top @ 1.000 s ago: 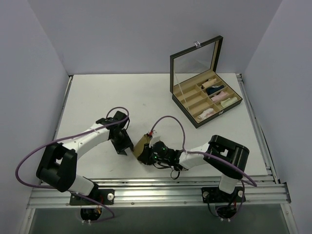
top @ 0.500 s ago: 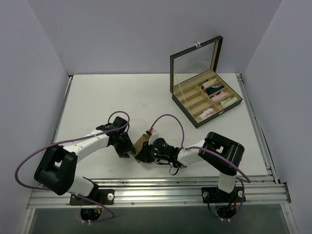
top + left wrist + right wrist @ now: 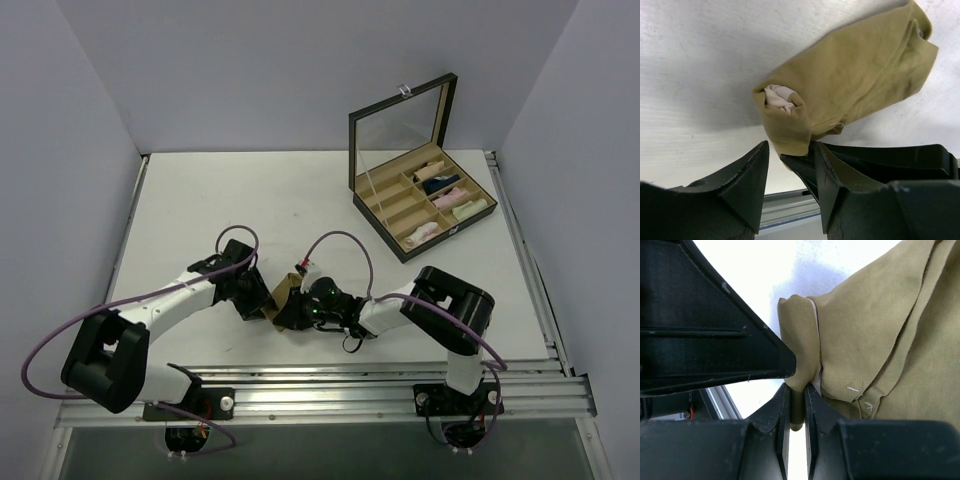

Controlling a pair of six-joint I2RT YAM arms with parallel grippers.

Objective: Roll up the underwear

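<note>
The tan underwear (image 3: pixel 284 293) lies partly rolled on the white table, near the front between the two arms. In the left wrist view the underwear (image 3: pixel 855 80) shows a rolled end with paler cloth tucked inside. My left gripper (image 3: pixel 790 167) is open, its fingers (image 3: pixel 745 175) standing either side of that rolled end. In the top view the left gripper (image 3: pixel 262 303) sits just left of the cloth. My right gripper (image 3: pixel 797 397) is shut on a fold at the edge of the underwear (image 3: pixel 875 330). From above, the right gripper (image 3: pixel 291 312) is at the cloth's near side.
A dark compartment box (image 3: pixel 380 230) with its glass lid (image 3: pixel 400 125) raised stands at the back right, with several rolled cloths in its cells. A metal rail (image 3: pixel 320 392) runs along the table's near edge. Purple cables loop over both arms.
The right gripper has edged toward the left one. The right gripper has drawn the tan cloth slightly left, and the left gripper has stayed almost in place.
</note>
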